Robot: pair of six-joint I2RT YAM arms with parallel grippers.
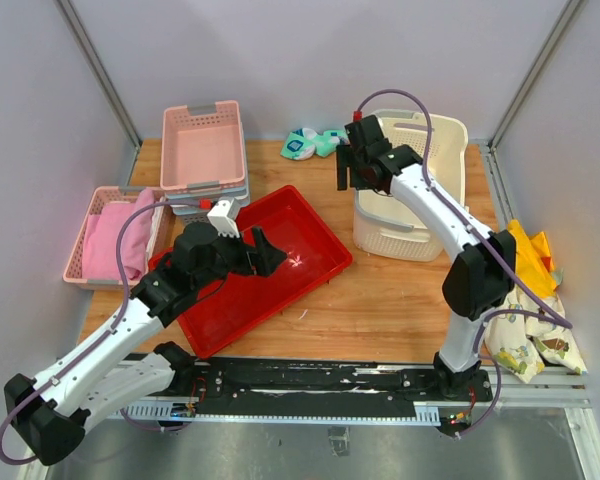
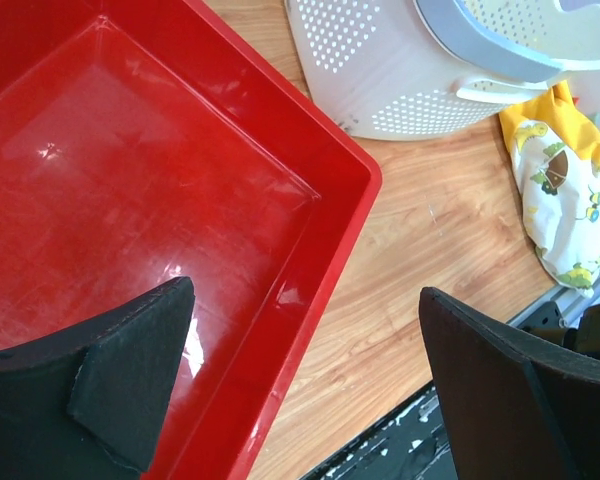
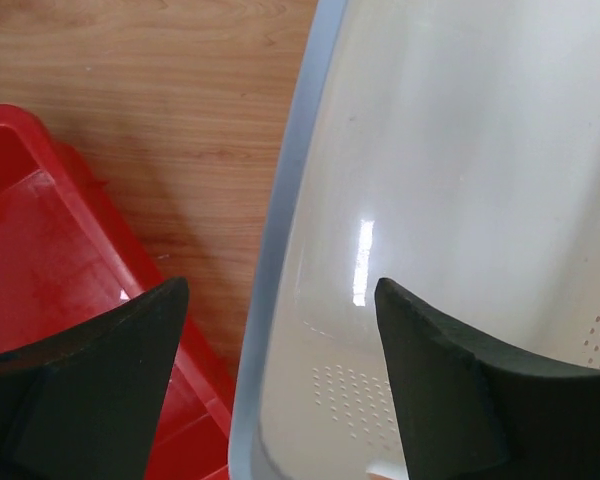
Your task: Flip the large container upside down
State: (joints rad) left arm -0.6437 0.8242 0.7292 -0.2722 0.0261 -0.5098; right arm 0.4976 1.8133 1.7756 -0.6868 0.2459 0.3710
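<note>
The large white perforated basket [image 1: 410,235] stands upright at the back right of the table. It also shows in the left wrist view [image 2: 380,80] and the right wrist view [image 3: 460,150]. My right gripper [image 1: 350,166] is open above the basket's left rim, one finger outside and one over the inside [image 3: 280,285]. A red tray [image 1: 300,225] lies flat in the middle. My left gripper [image 1: 265,255] is open and empty above the tray's right edge [image 2: 305,290], with the tray [image 2: 130,150] under its left finger.
Stacked pink baskets [image 1: 202,145] stand at the back left. A pink basket with a pink cloth [image 1: 110,235] sits at the left edge. Small cloth items [image 1: 315,143] lie at the back. A yellow patterned cloth [image 1: 535,290] lies at the right edge.
</note>
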